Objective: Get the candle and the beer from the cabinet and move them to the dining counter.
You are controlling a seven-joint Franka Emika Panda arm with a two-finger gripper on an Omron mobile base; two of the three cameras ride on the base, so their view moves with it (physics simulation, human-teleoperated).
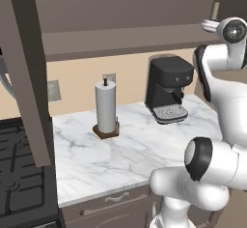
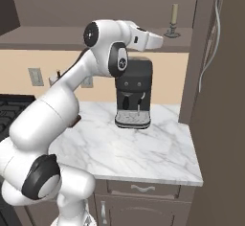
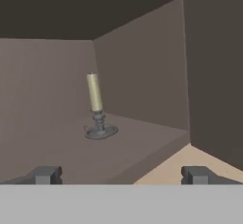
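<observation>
The candle, a pale olive-beige stick on a small round dark holder, stands upright on the shelf inside the open cabinet. In the right base view the candle is at the right end of the shelf, close to the cabinet's side wall. My gripper is open with nothing between its fingertips. It points at the candle from outside the shelf's front edge, some way short of it. From the right base camera the gripper is lower than the candle and to its left. The beer and the dining counter are out of view.
Below the cabinet lies a small marble worktop carrying a black coffee machine and a white paper-towel roll. A black stove sits at the left. An open cabinet door hangs at the left, another at the right.
</observation>
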